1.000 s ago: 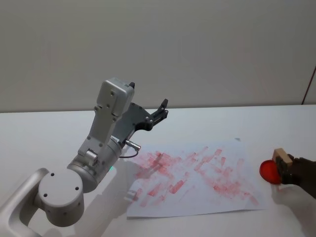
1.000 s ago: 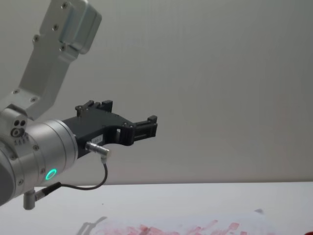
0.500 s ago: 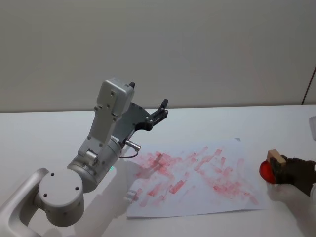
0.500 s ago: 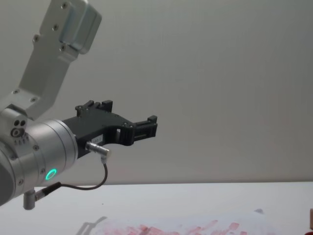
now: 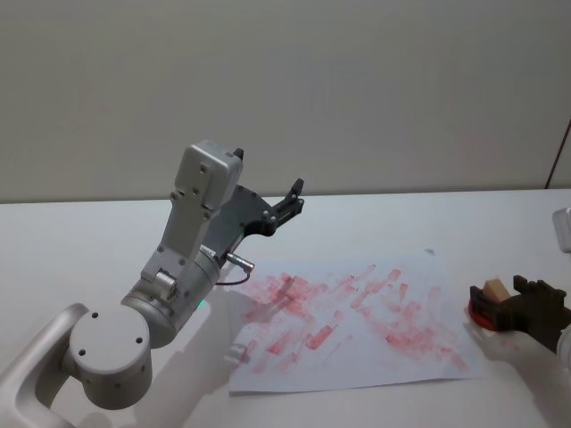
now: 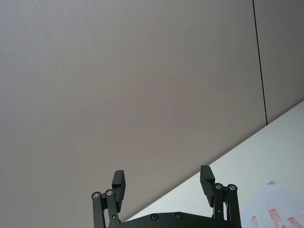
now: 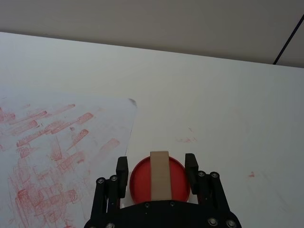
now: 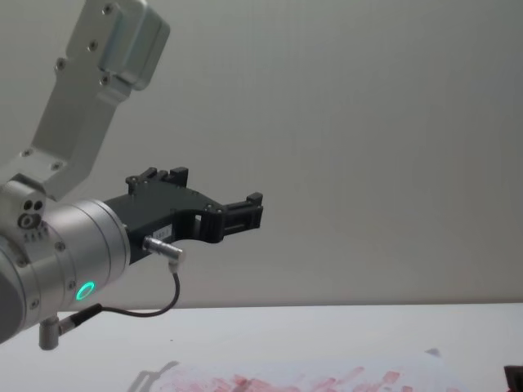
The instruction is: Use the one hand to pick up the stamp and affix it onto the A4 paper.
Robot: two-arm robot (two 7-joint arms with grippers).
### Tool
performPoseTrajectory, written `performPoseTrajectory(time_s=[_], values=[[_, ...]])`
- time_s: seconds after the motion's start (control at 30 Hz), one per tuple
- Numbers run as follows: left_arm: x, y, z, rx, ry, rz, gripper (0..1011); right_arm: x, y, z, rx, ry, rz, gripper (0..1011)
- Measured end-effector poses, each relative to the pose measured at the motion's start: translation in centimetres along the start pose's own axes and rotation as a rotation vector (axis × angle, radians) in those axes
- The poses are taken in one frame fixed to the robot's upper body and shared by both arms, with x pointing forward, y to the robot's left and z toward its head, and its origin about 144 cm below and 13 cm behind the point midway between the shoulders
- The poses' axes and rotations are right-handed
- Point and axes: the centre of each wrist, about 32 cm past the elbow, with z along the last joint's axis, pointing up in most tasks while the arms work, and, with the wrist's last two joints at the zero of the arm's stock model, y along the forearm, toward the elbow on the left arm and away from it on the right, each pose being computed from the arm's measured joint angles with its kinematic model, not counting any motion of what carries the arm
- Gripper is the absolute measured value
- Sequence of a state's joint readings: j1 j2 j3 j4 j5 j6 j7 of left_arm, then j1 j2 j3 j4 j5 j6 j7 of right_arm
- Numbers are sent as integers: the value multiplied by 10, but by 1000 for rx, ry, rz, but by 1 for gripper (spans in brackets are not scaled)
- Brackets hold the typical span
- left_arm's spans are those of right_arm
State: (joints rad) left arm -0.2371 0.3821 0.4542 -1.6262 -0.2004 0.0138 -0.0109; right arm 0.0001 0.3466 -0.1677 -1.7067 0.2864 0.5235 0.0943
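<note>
The stamp (image 5: 493, 287), a light-brown wooden block, rests on a round red ink pad (image 5: 476, 314) just right of the A4 paper (image 5: 357, 321), a white sheet covered in red marks. My right gripper (image 5: 502, 296) is low over the pad. In the right wrist view the stamp (image 7: 159, 175) lies across the red ink pad (image 7: 140, 183), and my right gripper (image 7: 156, 164) is open, its fingers (image 7: 122, 166) standing wide on either side of the pad, apart from the stamp. The A4 paper (image 7: 47, 142) is beside it. My left gripper (image 5: 290, 201) hangs raised and open.
The left arm's silver body (image 5: 178, 276) stands to the left of the paper and casts a shadow on it. Bare white tabletop (image 5: 428, 223) stretches behind the paper to the wall. A few faint red smudges (image 7: 187, 140) mark the table past the ink pad.
My right gripper has moved a little left and come down lower over the ink pad, so less of the red disc shows. The left arm has not moved.
</note>
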Motion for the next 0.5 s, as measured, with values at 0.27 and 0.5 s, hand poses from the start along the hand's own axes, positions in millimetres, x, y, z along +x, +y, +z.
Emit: performPoseTrajectory(time_s=[0.27,0.5], values=[[0,0,0,0,0,0,1001,0,1,0,-2,-1,1,915],[0,0,0,0,0,0,1001,0,1,0,-3,-1,3,1001]])
